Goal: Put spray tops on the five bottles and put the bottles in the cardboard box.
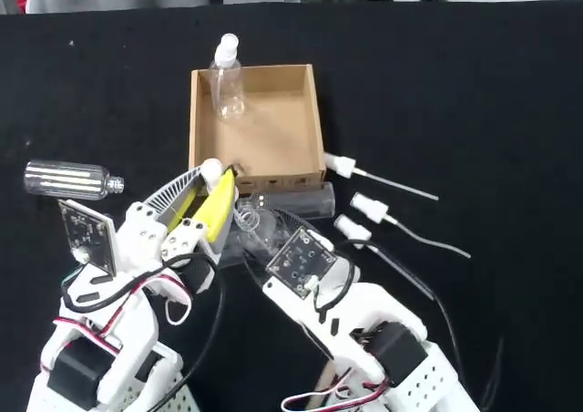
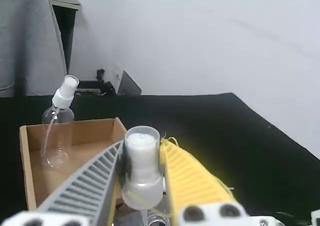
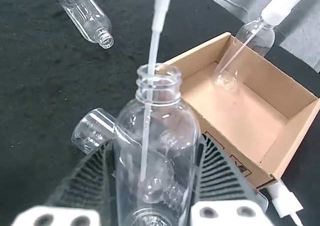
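Gripped at mid-body by the right gripper (image 3: 152, 158) just beside the cardboard box (image 1: 318, 120), a clear bottle (image 3: 165, 131), likely light, slick and crushable, takes the tube (image 3: 146, 116) of a spray top (image 2: 142, 153) pinched in the left gripper (image 2: 141, 145).

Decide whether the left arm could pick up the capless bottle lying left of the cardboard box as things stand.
Probably not yet: the left gripper is shut on a spray top, so it is occupied, though bare table lies between it and the lying bottle.
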Tool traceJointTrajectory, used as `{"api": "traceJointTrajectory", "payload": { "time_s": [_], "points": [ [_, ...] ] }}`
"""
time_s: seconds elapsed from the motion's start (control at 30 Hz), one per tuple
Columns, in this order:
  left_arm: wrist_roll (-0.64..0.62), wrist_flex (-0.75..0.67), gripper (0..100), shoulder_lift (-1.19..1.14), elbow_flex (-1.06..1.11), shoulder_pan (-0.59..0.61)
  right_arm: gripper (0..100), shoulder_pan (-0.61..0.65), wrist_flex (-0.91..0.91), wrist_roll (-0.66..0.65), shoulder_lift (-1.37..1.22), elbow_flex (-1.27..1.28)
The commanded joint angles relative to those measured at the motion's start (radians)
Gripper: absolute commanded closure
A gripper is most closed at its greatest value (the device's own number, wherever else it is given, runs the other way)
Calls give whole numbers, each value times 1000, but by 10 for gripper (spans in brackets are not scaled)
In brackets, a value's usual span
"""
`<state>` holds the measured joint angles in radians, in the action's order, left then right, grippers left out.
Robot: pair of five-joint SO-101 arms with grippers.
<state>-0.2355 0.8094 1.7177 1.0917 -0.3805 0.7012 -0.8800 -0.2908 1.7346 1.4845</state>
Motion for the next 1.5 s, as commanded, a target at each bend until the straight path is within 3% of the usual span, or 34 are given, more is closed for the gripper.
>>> {"api": "traceJointTrajectory", "payload": {
  "time_s": [0.0,0.5,0.67,1.1,1.47],
  "points": [
    [11,-25,969,-6,1,-13,914,-37,44,48,24,-8],
    [11,-69,965,-8,82,-87,915,-38,58,52,24,-4],
    [3,-58,872,-8,84,-79,914,-38,58,52,24,-4],
    [9,64,808,-3,-10,-77,913,-38,58,52,24,-4],
    [-75,60,805,2,-54,79,913,-38,58,54,24,-4]
  ]
}}
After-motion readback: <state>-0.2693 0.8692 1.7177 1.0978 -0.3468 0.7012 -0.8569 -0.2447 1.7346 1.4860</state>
